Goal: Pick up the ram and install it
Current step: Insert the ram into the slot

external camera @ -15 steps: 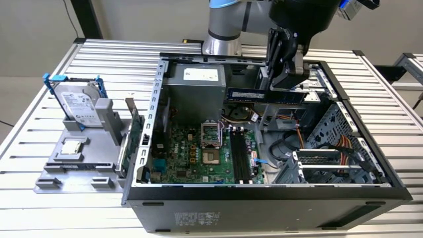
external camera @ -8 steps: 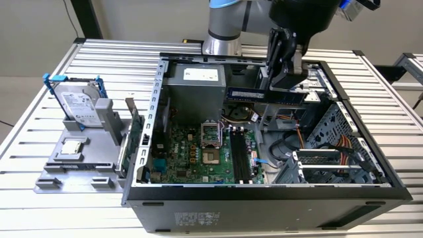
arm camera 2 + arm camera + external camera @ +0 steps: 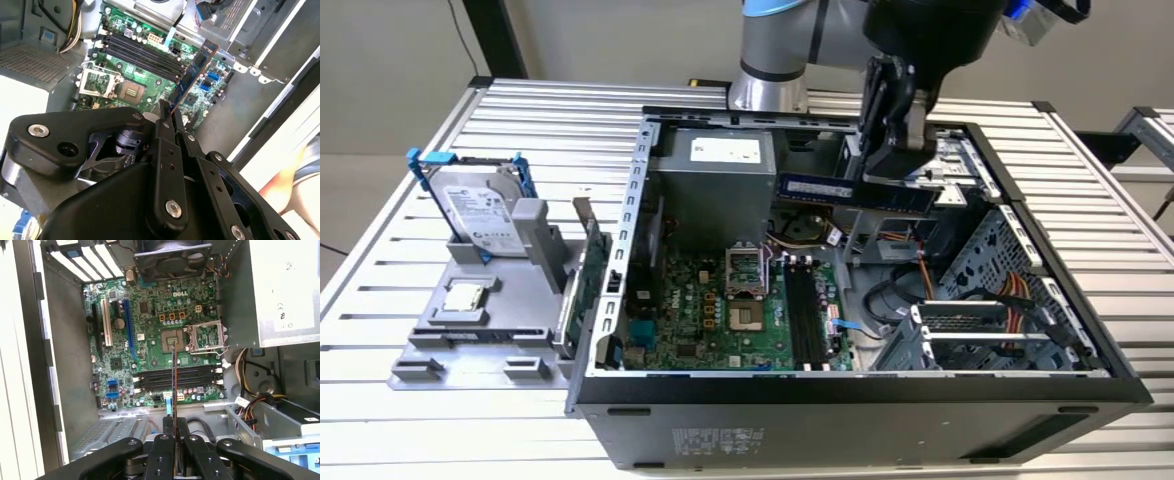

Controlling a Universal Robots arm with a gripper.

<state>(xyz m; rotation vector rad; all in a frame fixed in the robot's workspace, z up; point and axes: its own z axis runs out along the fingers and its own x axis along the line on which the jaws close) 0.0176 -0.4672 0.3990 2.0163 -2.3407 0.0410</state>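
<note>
The black gripper was clamped near the middle of the ram, its two fingers pinched flat against the thin blue board, which ran out from them edge-on in both wrist views. The pick-up was therefore done: the stick was off its rest and hung in the air over the open computer case. Below it lay the green motherboard, where the four dark memory slots beside the bare processor socket all looked unfilled, so the installing itself was not yet done. The ram was well apart from those slots (the exterior view showed it up near the case's top rim, close to the grey power supply and high above the board). By both wrist views the stick also appeared to lie across the line of the slots rather than along it, which suggested that the turning, the lowering and the pressing home were all left to do. Farther off, toward the exterior view's left, the other parts waited outside the case: the green expansion card stood on edge just beside the case wall, and the silver hard drive in its blue frame stood upright on a grey fixture on the slatted metal table.
</note>
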